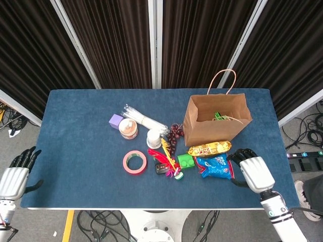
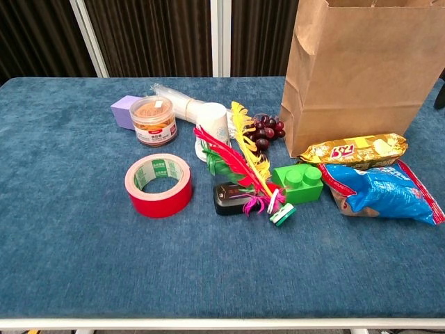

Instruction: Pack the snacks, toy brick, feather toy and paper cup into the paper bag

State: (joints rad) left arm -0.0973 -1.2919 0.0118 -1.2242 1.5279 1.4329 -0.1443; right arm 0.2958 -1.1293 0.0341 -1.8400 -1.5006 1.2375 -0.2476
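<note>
The brown paper bag [image 1: 217,126] [image 2: 361,76] stands open at the right of the table, with something green [image 1: 218,117] inside. In front of it lie a gold snack packet [image 1: 209,148] [image 2: 356,149] and a blue snack bag [image 1: 214,166] [image 2: 382,191]. Left of them are the green toy brick [image 1: 185,161] [image 2: 297,184], the red and yellow feather toy [image 1: 166,160] [image 2: 240,163] and the white paper cup [image 1: 154,138] [image 2: 212,136] standing upside down. My right hand [image 1: 251,171] is just right of the blue bag, fingers apart, holding nothing. My left hand [image 1: 12,176] hangs open off the table's left front corner.
A red tape roll [image 1: 135,162] [image 2: 158,184], a small jar [image 1: 128,128] [image 2: 153,120], a purple block [image 1: 116,121], a bunch of grapes [image 1: 174,135] [image 2: 264,130], a clear wrapped bundle [image 1: 144,120] and a small black object [image 1: 161,169] lie mid-table. Dark curtains stand behind.
</note>
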